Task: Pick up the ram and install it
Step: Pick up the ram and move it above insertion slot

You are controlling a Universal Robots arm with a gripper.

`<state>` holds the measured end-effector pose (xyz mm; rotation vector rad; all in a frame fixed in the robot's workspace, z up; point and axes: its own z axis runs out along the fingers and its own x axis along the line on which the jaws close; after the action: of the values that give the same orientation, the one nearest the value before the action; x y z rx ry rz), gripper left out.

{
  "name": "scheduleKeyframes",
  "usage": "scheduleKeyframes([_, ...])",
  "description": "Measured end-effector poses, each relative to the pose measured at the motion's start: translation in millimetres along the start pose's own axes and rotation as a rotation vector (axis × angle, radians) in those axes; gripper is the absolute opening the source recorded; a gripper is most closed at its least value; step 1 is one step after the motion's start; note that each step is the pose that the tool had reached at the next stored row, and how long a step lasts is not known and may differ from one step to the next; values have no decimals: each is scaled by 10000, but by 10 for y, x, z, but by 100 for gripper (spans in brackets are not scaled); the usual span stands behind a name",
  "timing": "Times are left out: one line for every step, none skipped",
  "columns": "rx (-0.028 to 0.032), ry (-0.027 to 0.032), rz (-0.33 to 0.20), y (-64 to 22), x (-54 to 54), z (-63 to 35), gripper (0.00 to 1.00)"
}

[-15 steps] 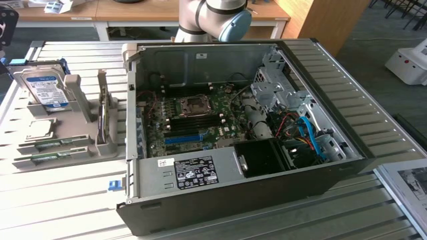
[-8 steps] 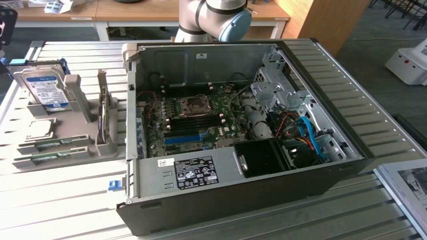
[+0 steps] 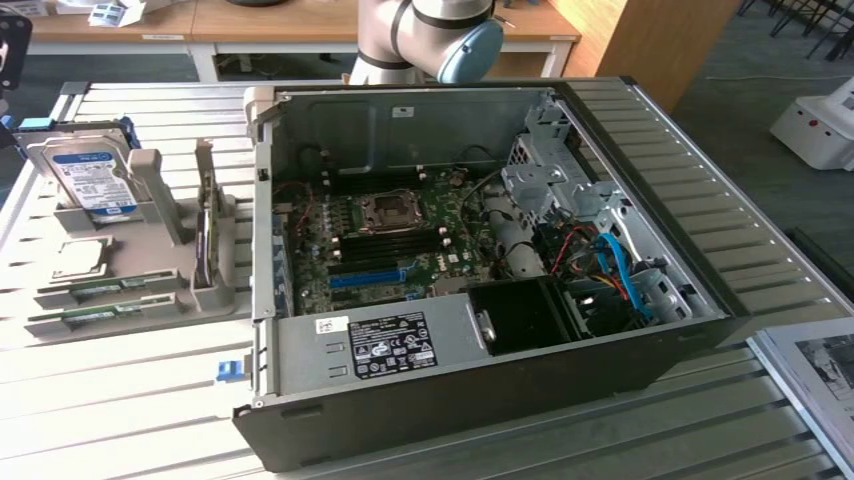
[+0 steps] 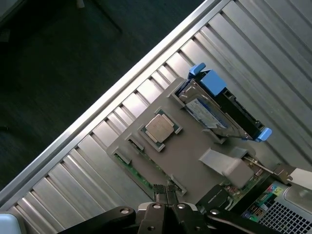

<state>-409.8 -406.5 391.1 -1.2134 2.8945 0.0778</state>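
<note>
Our tool hangs closed and empty near the ram in its grey tray, which we judge light, stiff, fragile, best pinched across its thin faces at mid-length.

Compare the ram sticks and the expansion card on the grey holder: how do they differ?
The ram sticks lie low in shallow slots; the expansion card stands on edge in an upright bracket. The ram sticks are narrow strips; the expansion card rises well above them. Both are circuit boards seated in the grey holder.
</note>
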Motion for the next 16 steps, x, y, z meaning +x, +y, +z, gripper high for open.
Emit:
scheduleKeyframes([-2,4,-96,0,0,0,10])
scheduleKeyframes([-4,8,-193,0,0,0,10])
scheduleKeyframes([-6,13,-288,0,0,0,10])
scheduleKeyframes([-8,17,-382,0,0,0,10])
scheduleKeyframes([-10,21,-477,0,0,0,10])
scheduleKeyframes([-12,26,-570,0,0,0,10])
scheduleKeyframes([-14,30,-668,0,0,0,10])
scheduleKeyframes([-16,34,-761,0,0,0,10])
scheduleKeyframes([-18,38,-853,0,0,0,10])
scheduleKeyframes([-20,43,-945,0,0,0,10])
scheduleKeyframes([-22,47,-1037,0,0,0,10])
scheduleKeyframes([-24,51,-1130,0,0,0,10])
scheduleKeyframes([-26,55,-1227,0,0,0,10])
scheduleKeyframes([-28,59,-1315,0,0,0,10])
scheduleKeyframes([-30,63,-1400,0,0,0,10])
scheduleKeyframes([-31,66,-1478,0,0,0,10])
